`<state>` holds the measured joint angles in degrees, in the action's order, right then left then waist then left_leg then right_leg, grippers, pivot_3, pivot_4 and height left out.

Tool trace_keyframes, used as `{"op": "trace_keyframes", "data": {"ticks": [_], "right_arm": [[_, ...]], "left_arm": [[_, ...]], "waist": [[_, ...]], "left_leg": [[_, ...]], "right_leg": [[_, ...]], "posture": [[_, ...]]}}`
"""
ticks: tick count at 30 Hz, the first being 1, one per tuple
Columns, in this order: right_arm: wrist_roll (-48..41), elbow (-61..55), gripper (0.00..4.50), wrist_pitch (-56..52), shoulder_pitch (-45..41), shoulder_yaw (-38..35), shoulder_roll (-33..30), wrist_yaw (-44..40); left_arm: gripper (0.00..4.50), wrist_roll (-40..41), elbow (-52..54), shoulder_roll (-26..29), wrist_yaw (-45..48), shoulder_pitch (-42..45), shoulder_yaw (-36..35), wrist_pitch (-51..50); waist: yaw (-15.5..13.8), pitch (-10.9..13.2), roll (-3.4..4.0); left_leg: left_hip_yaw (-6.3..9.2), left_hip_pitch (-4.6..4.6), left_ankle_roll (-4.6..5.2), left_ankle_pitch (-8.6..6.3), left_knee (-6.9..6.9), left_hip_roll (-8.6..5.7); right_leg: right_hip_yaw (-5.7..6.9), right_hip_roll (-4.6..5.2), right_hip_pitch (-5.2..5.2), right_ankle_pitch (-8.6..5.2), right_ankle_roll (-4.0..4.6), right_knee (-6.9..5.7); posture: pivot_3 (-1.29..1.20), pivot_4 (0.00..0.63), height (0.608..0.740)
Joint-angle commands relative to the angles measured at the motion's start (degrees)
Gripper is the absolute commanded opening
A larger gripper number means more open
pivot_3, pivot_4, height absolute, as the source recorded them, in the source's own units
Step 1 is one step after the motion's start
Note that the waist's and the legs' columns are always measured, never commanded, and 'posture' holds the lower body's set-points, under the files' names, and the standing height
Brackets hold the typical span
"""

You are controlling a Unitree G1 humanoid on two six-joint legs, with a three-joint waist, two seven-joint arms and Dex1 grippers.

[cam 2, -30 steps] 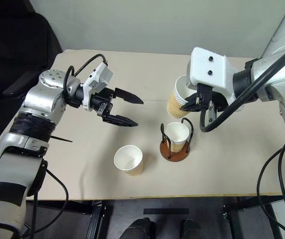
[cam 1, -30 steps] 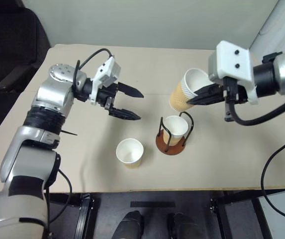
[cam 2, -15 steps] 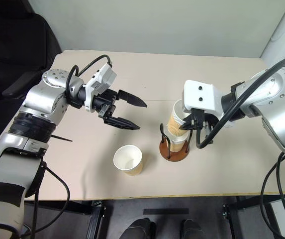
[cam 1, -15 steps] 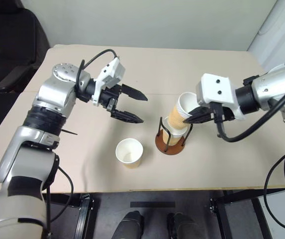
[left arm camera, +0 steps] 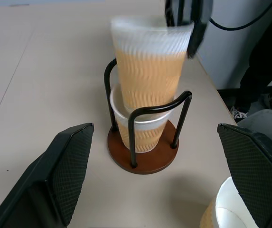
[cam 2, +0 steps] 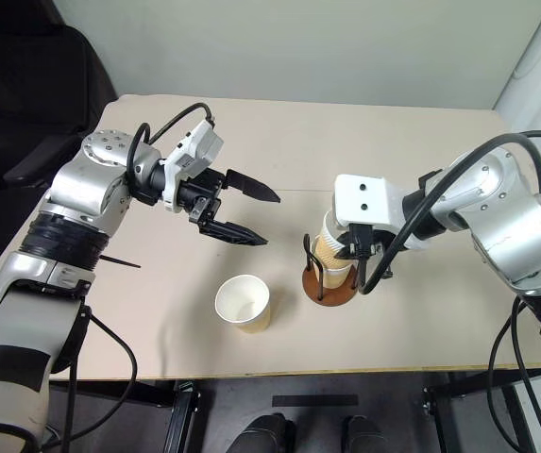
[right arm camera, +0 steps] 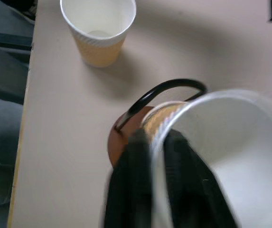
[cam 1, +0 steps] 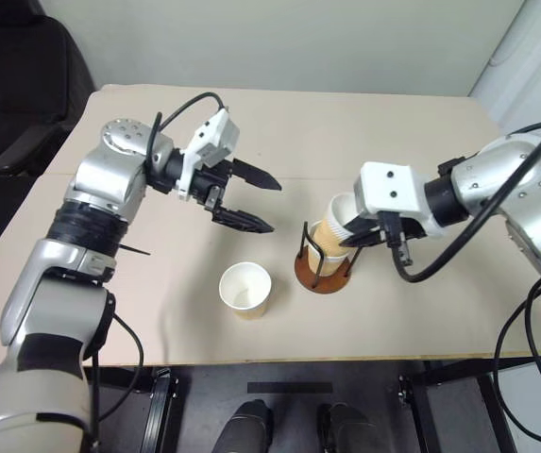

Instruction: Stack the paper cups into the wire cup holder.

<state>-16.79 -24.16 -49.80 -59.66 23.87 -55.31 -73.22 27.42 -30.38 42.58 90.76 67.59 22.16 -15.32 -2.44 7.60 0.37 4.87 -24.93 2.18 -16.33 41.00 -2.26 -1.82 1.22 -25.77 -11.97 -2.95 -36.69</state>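
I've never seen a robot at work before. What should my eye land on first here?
Near the middle of the table, the right gripper pinches the rim of a paper cup that sits partly nested in another cup inside the wire cup holder. The left gripper hovers wide open over the table to the left of the holder, holding nothing. A third cup stands alone near the table's front edge.
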Motion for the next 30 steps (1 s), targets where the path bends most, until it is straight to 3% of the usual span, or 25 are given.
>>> {"op": "trace_keyframes", "data": {"ticks": [1,6,10,14,22,25,30], "right_arm": [[0.92,-0.98,1.6,0.61,-0.73,-0.53,-0.12,-0.32],[2.39,1.41,3.37,1.16,-1.49,-2.66,3.58,3.96],[-1.53,5.56,3.37,-6.62,-5.62,-12.13,10.52,11.7],[-9.97,3.86,3.37,-20.88,-8.34,-25.17,15.89,16.98],[-20.13,-5.75,3.37,-34.25,-4.85,-37.79,11.49,20.41],[-22.87,-10.08,3.37,-33.91,0.13,-40.03,7.82,20.01],[-23.56,-14.96,3.37,-26.0,15.29,-44.14,-1.56,16.67]], "left_arm": [[4.5,0.0,0.6,0.15,1.74,0.59,-2.02,0.55],[4.5,-0.42,0.27,0.06,1.74,0.22,-2.17,0.96],[4.5,-1.17,-0.09,0.24,1.74,-0.54,-2.31,1.57],[4.5,-1.93,1.0,2.28,1.74,-1.87,-0.09,3.18],[4.5,-5.7,-1.21,4.37,1.74,-1.25,5.75,10.55],[4.5,-4.88,-1.12,4.4,1.74,-0.77,7.22,10.5],[4.5,-3.44,-0.72,4.1,1.74,0.47,10.58,10.47]], "waist": [[0.0,0.0,0.0],[0.14,0.0,0.0],[0.48,0.01,0.02],[0.32,0.01,0.01],[-0.26,0.01,0.01],[-0.45,0.01,0.01],[-0.89,0.0,0.01]], "left_leg": [[0.01,0.0,0.0,0.0,0.0,0.0],[0.0,0.0,0.0,0.0,0.0,0.0],[-0.01,0.02,0.0,0.01,0.01,0.01],[0.01,-0.01,0.01,0.02,-0.05,-0.02],[0.24,-0.06,-0.01,0.03,-0.17,-0.04],[0.26,-0.06,-0.01,0.02,-0.18,-0.04],[0.28,-0.05,-0.04,0.01,-0.18,-0.05]], "right_leg": [[0.0,0.0,0.0,0.0,0.0,0.0],[0.0,0.0,0.0,0.0,0.0,-0.01],[0.0,0.0,-0.02,0.0,0.0,-0.06],[0.02,-0.01,-0.05,-0.02,0.03,0.02],[0.16,-0.03,0.11,-0.02,0.04,0.51],[0.18,-0.03,0.17,-0.02,0.04,0.54],[0.18,-0.02,0.23,0.0,0.0,0.57]], "posture": [[0.0,0.15,0.74],[0.0,0.15,0.74],[0.0,0.15,0.74],[0.0,0.15,0.74],[0.0,0.15,0.74],[0.0,0.15,0.74],[0.0,0.15,0.74]]}}
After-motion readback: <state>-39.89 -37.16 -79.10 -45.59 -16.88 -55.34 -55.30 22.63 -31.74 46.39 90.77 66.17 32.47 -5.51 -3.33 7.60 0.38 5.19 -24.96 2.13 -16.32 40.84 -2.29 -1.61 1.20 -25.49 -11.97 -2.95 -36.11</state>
